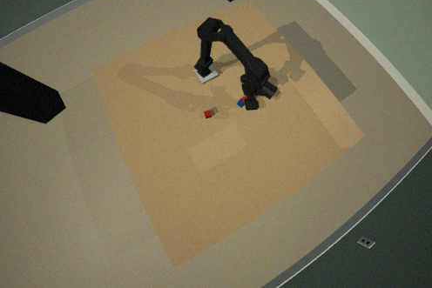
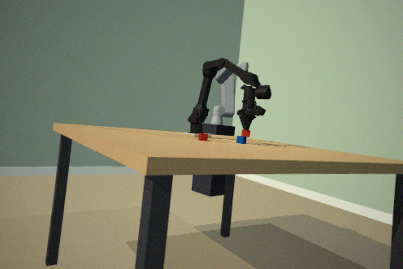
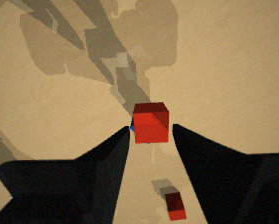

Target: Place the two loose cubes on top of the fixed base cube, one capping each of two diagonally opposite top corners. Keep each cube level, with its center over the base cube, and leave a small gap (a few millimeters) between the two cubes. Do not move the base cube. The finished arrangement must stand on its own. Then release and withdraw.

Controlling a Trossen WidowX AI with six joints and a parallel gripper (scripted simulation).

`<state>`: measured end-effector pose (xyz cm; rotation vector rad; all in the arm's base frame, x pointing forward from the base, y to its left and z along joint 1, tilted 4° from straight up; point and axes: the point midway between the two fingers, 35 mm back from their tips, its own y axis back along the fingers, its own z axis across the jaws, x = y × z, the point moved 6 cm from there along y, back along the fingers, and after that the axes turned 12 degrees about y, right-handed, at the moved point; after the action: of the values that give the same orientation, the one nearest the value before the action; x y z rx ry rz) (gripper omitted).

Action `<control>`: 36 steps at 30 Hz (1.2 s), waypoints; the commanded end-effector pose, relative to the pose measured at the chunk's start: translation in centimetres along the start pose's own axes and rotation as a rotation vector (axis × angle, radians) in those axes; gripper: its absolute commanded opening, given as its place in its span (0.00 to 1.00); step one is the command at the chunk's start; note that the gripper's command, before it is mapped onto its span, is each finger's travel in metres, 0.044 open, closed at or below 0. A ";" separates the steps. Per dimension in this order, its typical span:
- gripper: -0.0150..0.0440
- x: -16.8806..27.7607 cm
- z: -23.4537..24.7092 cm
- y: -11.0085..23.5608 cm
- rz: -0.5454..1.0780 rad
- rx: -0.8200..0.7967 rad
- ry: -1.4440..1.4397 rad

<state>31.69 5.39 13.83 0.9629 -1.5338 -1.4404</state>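
The blue base cube (image 1: 240,103) (image 2: 241,140) (image 3: 132,125) stands on the table. One red cube (image 1: 245,98) (image 2: 246,133) (image 3: 151,131) sits on its top, offset to the right in the exterior view, and looks level. My gripper (image 1: 248,101) (image 2: 246,129) (image 3: 150,129) is open around this red cube, with a narrow gap between each finger and the cube in the wrist view. The cube hides most of the blue cube there. The other red cube (image 1: 208,114) (image 2: 203,136) (image 3: 176,208) lies on the table, apart from the base cube.
The wooden table (image 1: 218,208) (image 2: 101,145) carries the arm's pale mounting plate (image 1: 210,77). A grey robot arm (image 2: 228,97) stands on a dark pedestal behind the table in the exterior view. Arm shadows cross the table near the cubes.
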 end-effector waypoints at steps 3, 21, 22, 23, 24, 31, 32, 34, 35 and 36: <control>0.60 0.0 0.0 1.2 -0.001 0.002 -0.002; 0.70 8.9 -2.3 3.4 0.003 0.004 0.078; 0.70 9.8 -2.4 3.5 0.004 0.004 0.086; 0.70 10.7 -2.4 3.7 0.005 0.004 0.093; 0.70 11.5 -2.4 3.9 0.005 0.004 0.101; 0.70 17.3 -1.9 5.0 0.012 0.002 0.152; 0.70 18.1 -1.7 5.2 0.013 0.002 0.160; 0.70 19.7 -1.3 5.5 0.016 0.001 0.175; 0.70 20.5 -1.0 5.7 0.017 0.000 0.182; 0.70 21.2 -0.7 5.8 0.018 0.000 0.189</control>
<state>25.75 -12.39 20.21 1.0469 -1.4176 -1.3166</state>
